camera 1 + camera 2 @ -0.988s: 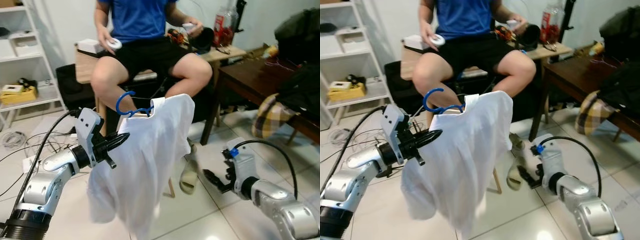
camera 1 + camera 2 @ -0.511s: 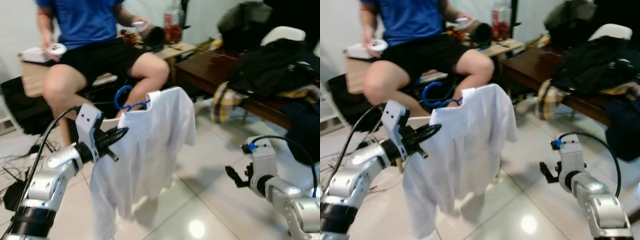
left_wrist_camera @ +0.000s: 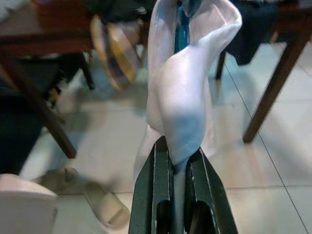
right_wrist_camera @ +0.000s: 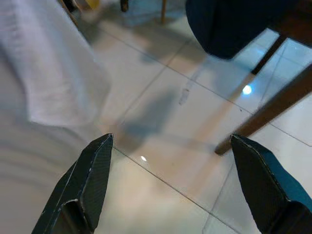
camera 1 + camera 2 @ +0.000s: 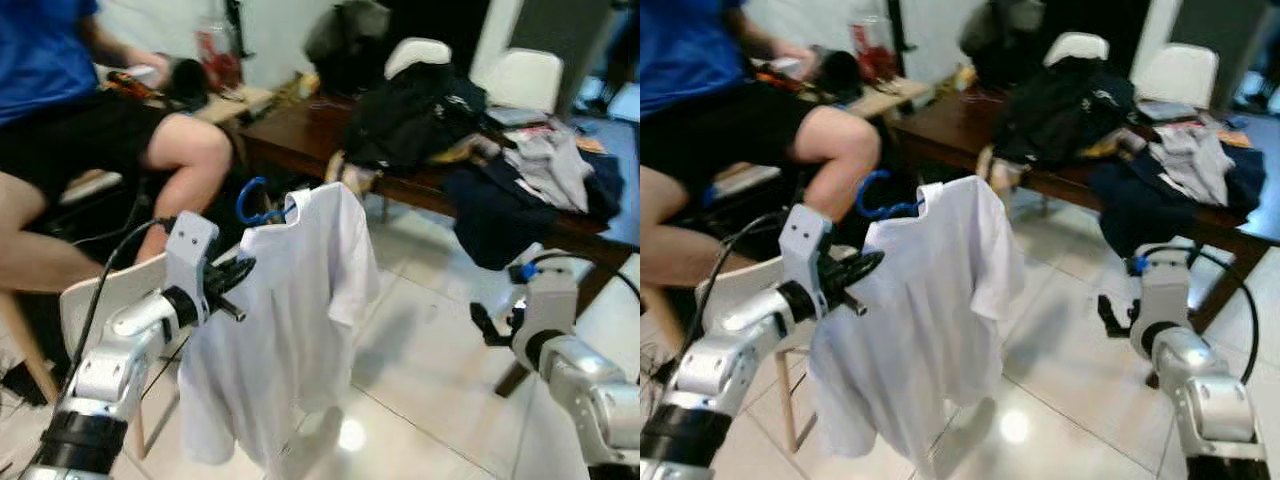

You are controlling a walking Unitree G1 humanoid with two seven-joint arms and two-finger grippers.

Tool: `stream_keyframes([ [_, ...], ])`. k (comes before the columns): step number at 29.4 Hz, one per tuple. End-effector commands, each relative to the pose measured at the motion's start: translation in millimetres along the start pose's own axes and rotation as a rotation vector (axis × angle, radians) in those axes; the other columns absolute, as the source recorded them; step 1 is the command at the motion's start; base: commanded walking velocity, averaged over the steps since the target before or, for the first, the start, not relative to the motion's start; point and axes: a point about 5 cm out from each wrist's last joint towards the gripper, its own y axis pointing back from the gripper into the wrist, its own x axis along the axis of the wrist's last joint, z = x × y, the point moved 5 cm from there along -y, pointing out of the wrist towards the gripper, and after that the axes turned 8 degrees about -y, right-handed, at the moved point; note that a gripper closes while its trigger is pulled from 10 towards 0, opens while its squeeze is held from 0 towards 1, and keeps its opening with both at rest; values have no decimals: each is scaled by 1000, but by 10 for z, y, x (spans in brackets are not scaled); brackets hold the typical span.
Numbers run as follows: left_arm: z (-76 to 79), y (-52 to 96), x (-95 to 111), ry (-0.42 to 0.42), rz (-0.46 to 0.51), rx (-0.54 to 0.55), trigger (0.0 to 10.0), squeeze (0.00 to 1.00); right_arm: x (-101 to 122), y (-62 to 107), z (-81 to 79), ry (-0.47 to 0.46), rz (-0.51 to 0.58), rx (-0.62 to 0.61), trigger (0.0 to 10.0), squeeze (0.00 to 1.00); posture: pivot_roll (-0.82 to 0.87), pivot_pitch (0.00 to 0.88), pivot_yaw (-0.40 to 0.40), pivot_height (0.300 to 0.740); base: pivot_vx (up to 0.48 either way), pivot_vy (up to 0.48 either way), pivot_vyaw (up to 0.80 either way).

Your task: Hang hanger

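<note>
A white T-shirt (image 5: 290,310) hangs on a blue hanger (image 5: 256,207) whose hook sticks up above the collar. My left gripper (image 5: 236,272) is shut on the shoulder of the shirt and the hanger end inside it, holding them up above the floor. In the left wrist view the black fingers (image 3: 156,187) pinch the white cloth (image 3: 183,97), with the blue hanger (image 3: 183,22) showing above. My right gripper (image 5: 487,325) hovers low at the right, open, with nothing between its fingers (image 4: 90,180).
A dark wooden table (image 5: 330,125) piled with dark clothes (image 5: 420,100) stands ahead. White chairs (image 5: 525,80) are behind it. A seated person (image 5: 90,130) is at the left. A white chair back (image 5: 105,300) is close to my left arm. Shiny tiled floor (image 5: 420,330) lies between.
The camera has swung right: the person slid to the left and the table with clothes came into view. My left gripper still holds the shirt and hanger.
</note>
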Motion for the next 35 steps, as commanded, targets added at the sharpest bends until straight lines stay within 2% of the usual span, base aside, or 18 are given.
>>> stream_keyframes([
  [1,-5,-8,78,-22,34,8,10000,0,30,9,40,26,13,-13,10000,0,-100,50,34,736,0,0,-769],
  [2,-1,-31,91,-29,39,34,10000,0,39,13,105,65,6,-42,10000,0,-103,50,35,736,0,0,-769],
  [8,-86,-41,130,-36,50,100,10000,0,46,13,141,72,4,-62,10000,0,-103,50,35,736,0,0,-769],
  [10,-304,-24,234,-58,83,240,10000,0,45,15,122,60,3,-60,10000,0,-103,51,34,736,0,0,-769],
  [11,-304,-24,234,-58,83,240,10000,0,45,15,122,60,3,-60,10000,0,-103,51,34,736,0,0,-769],
  [13,-481,-10,393,-92,138,362,10000,0,53,15,-20,10,-1,4,10000,0,-99,49,33,736,0,0,-769],
  [14,-481,-10,393,-92,138,362,10000,0,53,15,-20,10,-1,4,10000,0,-99,49,33,736,0,0,-769],
  [15,-529,-13,467,-107,163,403,10000,0,58,18,-145,-2,-7,62,10000,0,-101,48,33,736,0,0,-763],
  [16,-529,-13,467,-107,163,403,10000,0,58,18,-145,-2,-7,62,10000,0,-101,48,33,736,0,0,-763],
  [20,-678,-2,667,-124,232,524,10000,0,42,128,-677,-5,-63,317,10000,0,-103,44,33,736,0,0,-761],
  [21,-716,10,687,-123,238,552,10000,0,29,171,-778,0,-79,373,10000,0,-104,42,33,736,0,0,-750],
  [22,-716,10,687,-123,238,552,10000,0,29,171,-778,0,-79,373,10000,0,-104,42,33,736,0,0,-750],
  [23,-774,23,715,-123,245,588,10000,0,23,245,-924,13,-93,456,10000,0,-103,41,32,736,0,0,-744],
  [29,-823,12,762,-130,261,623,10000,0,44,343,-1111,-20,-95,570,10000,0,-105,36,31,736,0,0,-734],
  [31,-820,-28,758,-131,262,636,10000,0,93,436,-1282,-56,-66,672,10000,0,-109,38,33,736,0,0,-369],
  [32,-820,-28,758,-131,262,636,10000,0,93,436,-1282,-56,-66,672,10000,0,-109,38,33,736,0,0,0],
  [33,-803,-61,709,-119,251,638,10000,0,137,507,-1394,-72,-36,737,10000,0,-112,40,35,736,0,0,0],
  [35,-803,-61,709,-119,251,638,10000,0,137,507,-1394,-72,-36,737,10000,0,-112,40,35,736,0,0,0],
])
